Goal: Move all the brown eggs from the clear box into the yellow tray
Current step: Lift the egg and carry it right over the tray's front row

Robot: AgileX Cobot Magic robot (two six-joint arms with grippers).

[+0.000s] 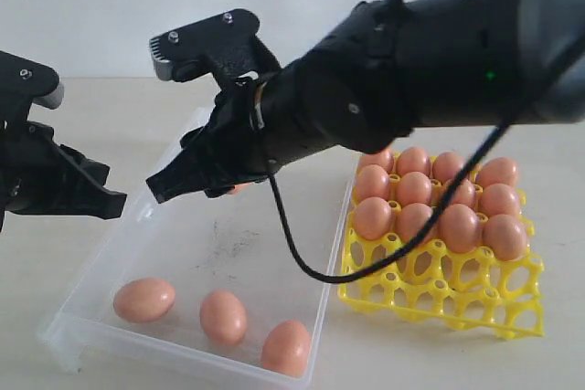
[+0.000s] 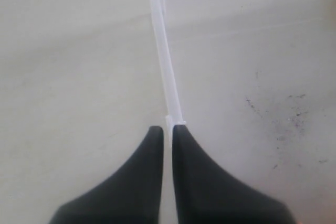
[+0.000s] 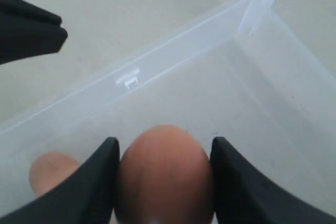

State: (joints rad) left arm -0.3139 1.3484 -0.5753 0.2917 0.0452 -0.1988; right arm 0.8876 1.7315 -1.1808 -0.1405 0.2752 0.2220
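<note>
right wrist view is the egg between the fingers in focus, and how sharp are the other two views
right wrist view: egg soft, close to the lens, clear box rim crisper; left wrist view: fingers blurred at the edges, box wall washed out white; exterior view: even light, faint shadows, eggs in the yellow tray fairly sharp

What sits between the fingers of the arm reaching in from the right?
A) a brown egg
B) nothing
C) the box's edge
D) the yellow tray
A: the right wrist view shows a brown egg filling the gap between the right end effector's fingers, over the clear box.
</note>
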